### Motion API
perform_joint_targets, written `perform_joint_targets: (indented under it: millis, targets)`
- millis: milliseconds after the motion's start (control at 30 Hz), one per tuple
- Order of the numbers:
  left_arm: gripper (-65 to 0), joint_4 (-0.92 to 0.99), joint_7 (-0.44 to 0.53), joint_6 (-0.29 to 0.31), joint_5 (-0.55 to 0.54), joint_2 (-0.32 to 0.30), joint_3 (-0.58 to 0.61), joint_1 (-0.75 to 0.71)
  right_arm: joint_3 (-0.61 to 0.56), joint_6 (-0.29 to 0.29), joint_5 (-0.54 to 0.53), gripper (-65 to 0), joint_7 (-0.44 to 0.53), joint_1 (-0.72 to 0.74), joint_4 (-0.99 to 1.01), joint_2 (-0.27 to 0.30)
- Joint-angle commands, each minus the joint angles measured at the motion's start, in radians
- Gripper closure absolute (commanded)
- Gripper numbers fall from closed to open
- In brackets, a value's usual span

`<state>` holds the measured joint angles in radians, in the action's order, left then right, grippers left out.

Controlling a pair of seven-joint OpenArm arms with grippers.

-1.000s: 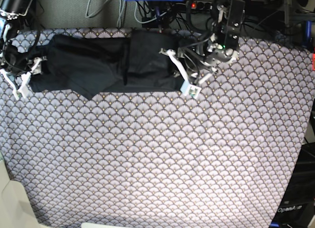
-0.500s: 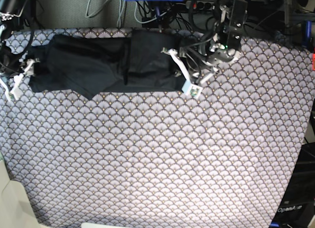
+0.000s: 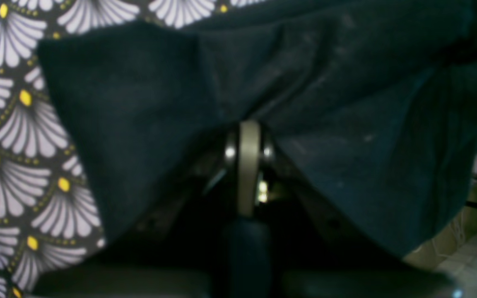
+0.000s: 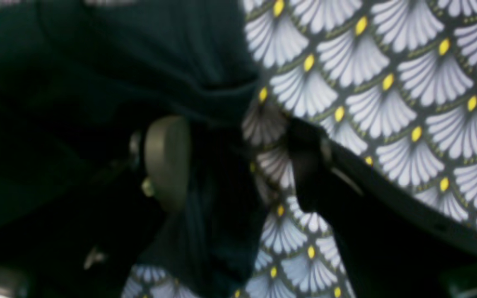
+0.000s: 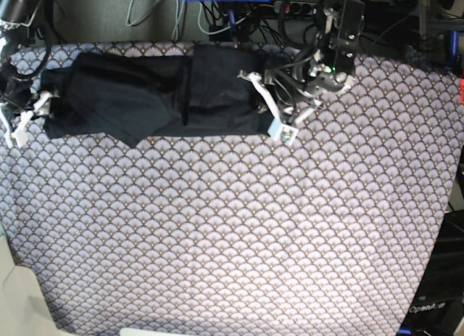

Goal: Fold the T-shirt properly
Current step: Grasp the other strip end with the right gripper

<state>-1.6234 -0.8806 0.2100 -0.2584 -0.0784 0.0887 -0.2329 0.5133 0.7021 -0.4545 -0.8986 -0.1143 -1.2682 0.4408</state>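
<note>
The plain black short-sleeved cotton T-shirt (image 5: 152,96) lies folded into a long band across the far part of the table, on the grey-white scallop-patterned tablecloth (image 5: 239,234), running from the far left corner toward the middle. Its near edge is fairly straight, with 1 pointed flap hanging nearer at the left of centre.

The left gripper (image 5: 270,104), seen at the right end of the band in the base view, has its 2 white fingers closed together at the shirt's right edge. From the left wrist camera, dark cloth (image 3: 304,124) drapes over a single pale finger (image 3: 249,165); the other finger cannot be made out there.

The right gripper (image 5: 25,118) sits at the shirt's left end, by the left edge of the table. In the right wrist view its fingers stand apart: 1 pale pad (image 4: 167,159) lies against the black fabric (image 4: 97,62), the other dark finger (image 4: 309,161) rests over bare tablecloth, with a fold of cloth in the gap between them.
</note>
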Motion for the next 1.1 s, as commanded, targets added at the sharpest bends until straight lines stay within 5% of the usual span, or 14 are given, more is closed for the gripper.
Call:
perform_joint_targets:
  millis: [0, 233, 600, 800, 1067]
  targets:
    - [0.0, 0.024, -0.121, -0.051, 0.123, -0.025, -0.011, -0.026, -0.002, -0.004, 0.029, -39.4, -0.035, -0.003, 0.014, 0.008]
    - [0.0, 0.024, -0.122, -0.054, 0.123, -0.025, -0.011, -0.021, -0.002, -0.004, 0.027, -36.0, -0.043, -0.005, 0.011, 0.005]
    - [0.0, 0.022, -0.122, -0.057, 0.123, -0.025, -0.011, -0.02, -0.002, -0.004, 0.027, 0.0, -0.098, -0.005, 0.011, -0.013]
    - [0.0, 0.013, -0.124, -0.059, 0.12, -0.024, -0.013, -0.018, -0.002, -0.004, 0.027, 0.0, -0.11, -0.012, -0.069, -0.035]
    - [0.0, 0.013, -0.128, -0.059, 0.118, -0.024, -0.013, 0.013, -0.003, -0.004, 0.026, 0.0, -0.192, -0.071, -0.42, -0.095]
